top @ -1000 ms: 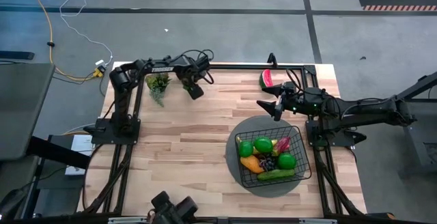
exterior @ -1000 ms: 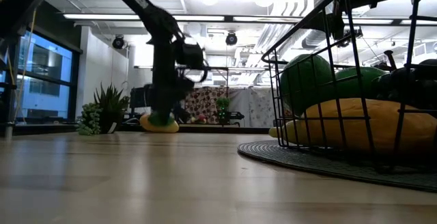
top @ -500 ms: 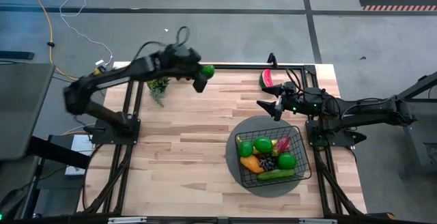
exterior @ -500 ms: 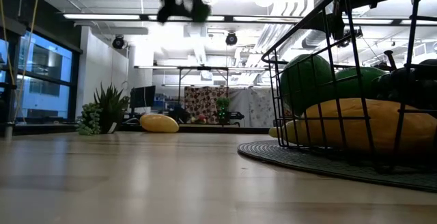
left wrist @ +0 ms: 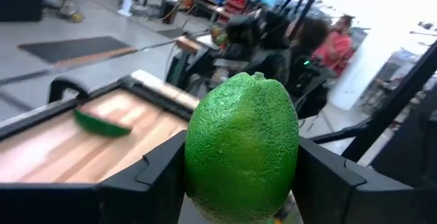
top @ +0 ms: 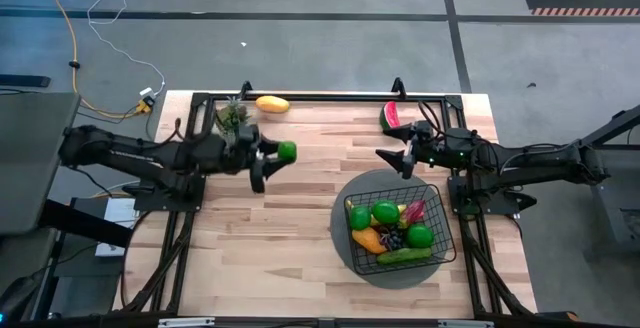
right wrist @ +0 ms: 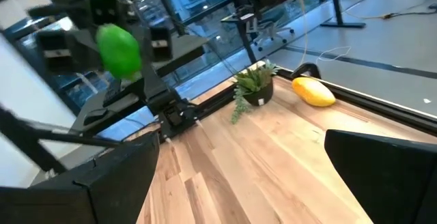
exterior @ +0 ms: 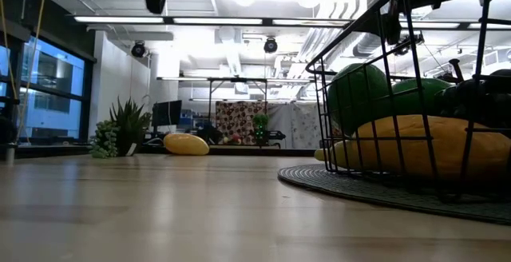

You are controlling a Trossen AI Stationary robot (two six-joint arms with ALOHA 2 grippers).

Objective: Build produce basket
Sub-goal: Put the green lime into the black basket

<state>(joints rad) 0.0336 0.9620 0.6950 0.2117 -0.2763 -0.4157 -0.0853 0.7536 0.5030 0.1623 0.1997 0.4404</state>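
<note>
Left gripper [right wrist: 123, 43] holds lime [right wrist: 119, 48] aloft; mango [right wrist: 313, 91] beside plant [right wrist: 251, 86].

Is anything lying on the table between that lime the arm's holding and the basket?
No. From above, only bare wood separates the lime from the basket.

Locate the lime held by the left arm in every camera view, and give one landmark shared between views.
High view: lime in the left gripper, left of centre.
Low view: not visible as a lime; only a dark shape at the top edge.
Left wrist view: lime fills the centre between the jaws.
Right wrist view: lime, upper left.
Shared landmark: yellow mango.
</note>
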